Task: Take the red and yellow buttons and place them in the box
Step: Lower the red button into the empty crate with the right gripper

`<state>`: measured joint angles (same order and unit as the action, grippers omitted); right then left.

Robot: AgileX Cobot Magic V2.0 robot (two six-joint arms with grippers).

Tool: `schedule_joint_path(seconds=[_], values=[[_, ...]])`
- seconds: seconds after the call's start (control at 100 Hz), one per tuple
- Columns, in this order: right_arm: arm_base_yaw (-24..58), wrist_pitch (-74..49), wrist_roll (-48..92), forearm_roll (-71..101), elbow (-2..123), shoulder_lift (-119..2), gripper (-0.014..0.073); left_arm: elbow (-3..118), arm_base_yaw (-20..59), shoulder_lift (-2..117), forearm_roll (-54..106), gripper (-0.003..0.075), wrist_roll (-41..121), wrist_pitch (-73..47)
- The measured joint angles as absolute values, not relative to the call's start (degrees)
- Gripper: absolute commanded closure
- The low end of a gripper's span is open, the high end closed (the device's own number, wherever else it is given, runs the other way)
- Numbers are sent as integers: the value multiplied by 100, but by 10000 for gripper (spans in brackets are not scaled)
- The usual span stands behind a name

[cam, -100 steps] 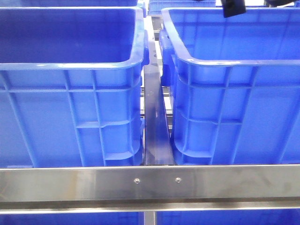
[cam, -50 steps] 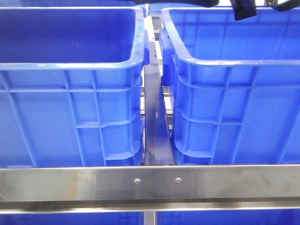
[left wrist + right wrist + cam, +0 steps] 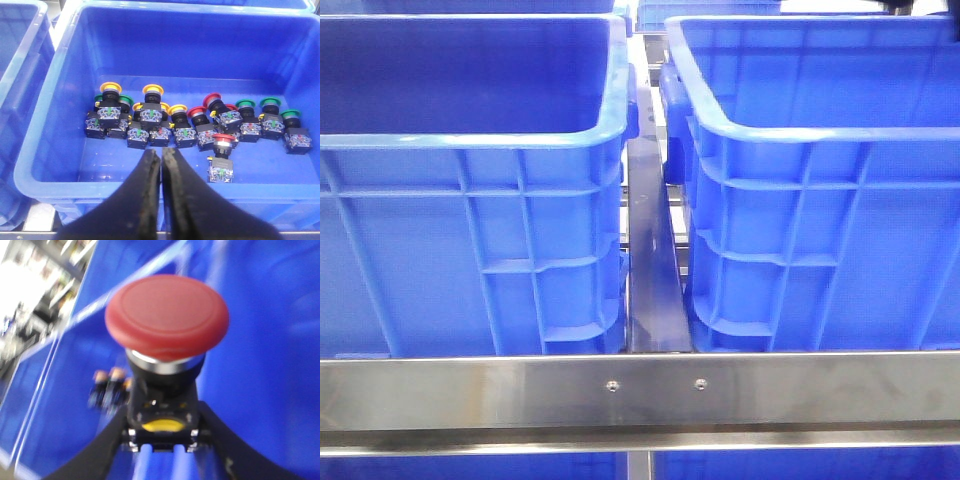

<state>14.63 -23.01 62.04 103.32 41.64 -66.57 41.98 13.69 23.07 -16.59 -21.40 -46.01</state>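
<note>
The right end effector (image 3: 162,440) clamped a red button (image 3: 167,320) by its blocky base, cap outward: rigid, light, smooth-capped. The left end effector (image 3: 161,162), fingers together and empty, hung above the buttons (image 3: 190,125) in their crate (image 3: 50,165).

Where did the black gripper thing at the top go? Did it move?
Yes. It rose and moved right, mostly out of the front view.

left gripper (image 3: 161,165) with long tapered matte-black fingers, scuffed inner edges; right gripper (image 3: 162,440) black, curved fingers
</note>
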Motion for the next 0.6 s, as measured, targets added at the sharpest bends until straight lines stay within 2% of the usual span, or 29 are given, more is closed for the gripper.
schedule_joint_path(seconds=[0.15,0.29,0.6], values=[[351,-2616,6046,10332,4164,-6681,540,4198,1369,2307,-1682,739,-2140,-4601],[-331,-2885,5987,10332,4295,-6979,540,4198,1369,2307,-1682,739,-2140,-4589],[-523,-3318,5399,10289,5051,-8438,540,4198,1369,2307,-1682,739,-2140,-4525]])
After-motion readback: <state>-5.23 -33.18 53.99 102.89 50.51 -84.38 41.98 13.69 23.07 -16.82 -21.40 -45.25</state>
